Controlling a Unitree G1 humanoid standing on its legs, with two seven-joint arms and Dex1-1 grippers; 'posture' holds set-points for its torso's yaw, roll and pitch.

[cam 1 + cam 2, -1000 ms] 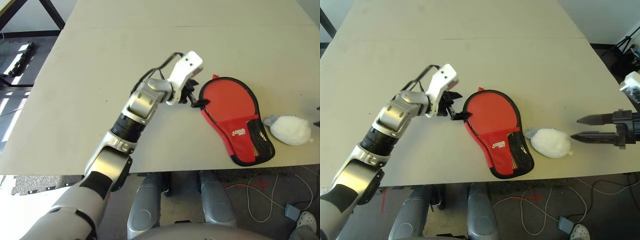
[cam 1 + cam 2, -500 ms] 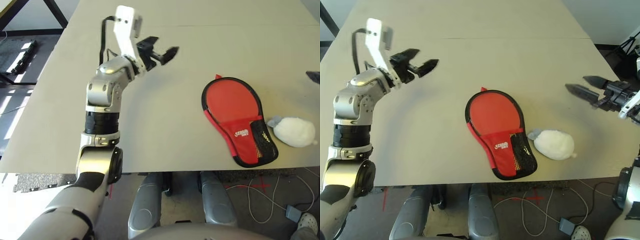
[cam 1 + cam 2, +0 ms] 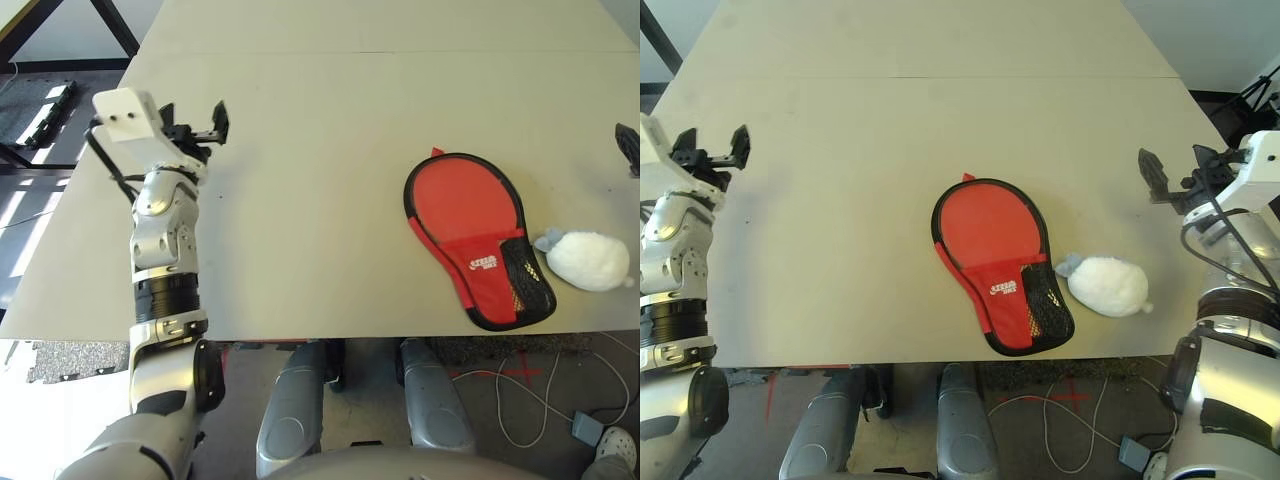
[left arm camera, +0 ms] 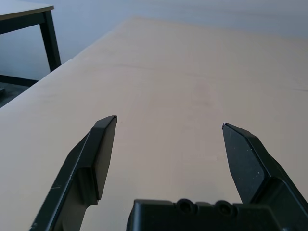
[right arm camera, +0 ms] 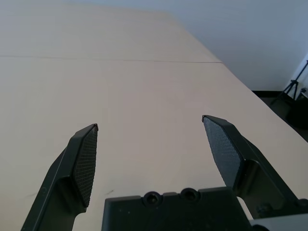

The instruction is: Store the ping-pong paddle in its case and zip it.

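Near the table (image 3: 890,130) front edge lies the case (image 3: 1000,265), zipped, a white plush toy (image 3: 1107,286) just beside it. Left end effector (image 3: 195,125) and right end effector (image 3: 1173,180) hover wide, empty, well apart from both.

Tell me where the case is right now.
The case lies flat near the table's front edge, right of centre, with the white plush toy just to its right.

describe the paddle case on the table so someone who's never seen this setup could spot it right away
On the big beige table, look near the front edge, right of centre. The case lies flat there: paddle-shaped, red, with black zipper edging and a mesh pocket. The white fluffy plush toy at its right is round and soft, not flat.
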